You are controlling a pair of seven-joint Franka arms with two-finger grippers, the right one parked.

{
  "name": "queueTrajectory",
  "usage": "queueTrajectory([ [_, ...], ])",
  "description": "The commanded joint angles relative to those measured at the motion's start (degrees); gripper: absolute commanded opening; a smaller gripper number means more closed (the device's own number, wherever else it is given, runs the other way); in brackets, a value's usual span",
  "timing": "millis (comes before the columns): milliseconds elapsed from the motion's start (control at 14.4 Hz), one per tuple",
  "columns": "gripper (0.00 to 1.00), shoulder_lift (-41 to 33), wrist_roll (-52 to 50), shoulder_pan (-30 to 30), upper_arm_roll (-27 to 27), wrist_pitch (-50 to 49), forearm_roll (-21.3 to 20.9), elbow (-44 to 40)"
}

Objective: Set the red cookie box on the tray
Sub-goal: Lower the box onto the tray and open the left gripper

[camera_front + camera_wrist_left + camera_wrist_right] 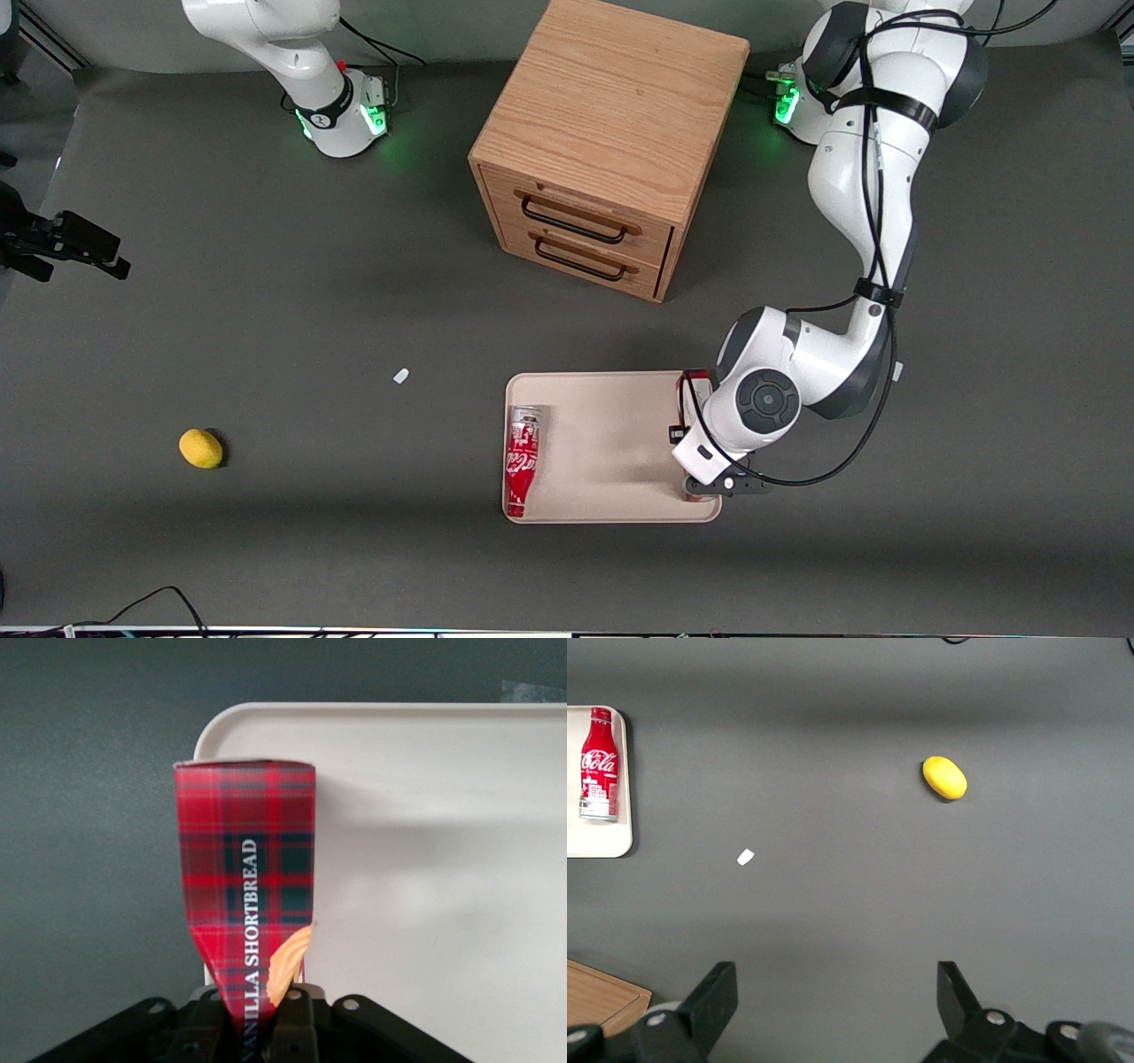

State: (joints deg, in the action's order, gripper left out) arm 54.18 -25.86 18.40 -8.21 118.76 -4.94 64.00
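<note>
The red cookie box (246,859), dark-red plaid with "VANILLA SHORTBREAD" lettering, is held between the fingers of my left gripper (261,1019), which is shut on it. In the front view the gripper (700,452) is over the edge of the cream tray (602,443) at the working arm's end, and the wrist hides most of the box (695,390). In the left wrist view the box's end lies over a corner of the tray (425,859), along its rim. I cannot tell whether the box rests on the tray.
A red Coca-Cola bottle (523,459) lies on the tray at the edge toward the parked arm. A wooden two-drawer cabinet (602,151) stands farther from the camera. A yellow lemon (201,448) and a small white scrap (401,376) lie toward the parked arm's end.
</note>
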Motion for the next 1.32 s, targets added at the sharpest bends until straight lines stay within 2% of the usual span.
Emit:
queueTrajectory([
  [0,1.00,-0.8,-1.6,1.1,1.4,0.9,-2.6,1.2],
  [762,1.00,-1.8,-2.9,1.0,1.4,2.3,-2.1,1.7],
  [969,1.00,-5.7,-3.1,0.4,1.2,1.0,-1.7,2.1],
  [1246,1.00,-16.6,-2.5,-3.1,0.9,0.9,0.3,10.2],
])
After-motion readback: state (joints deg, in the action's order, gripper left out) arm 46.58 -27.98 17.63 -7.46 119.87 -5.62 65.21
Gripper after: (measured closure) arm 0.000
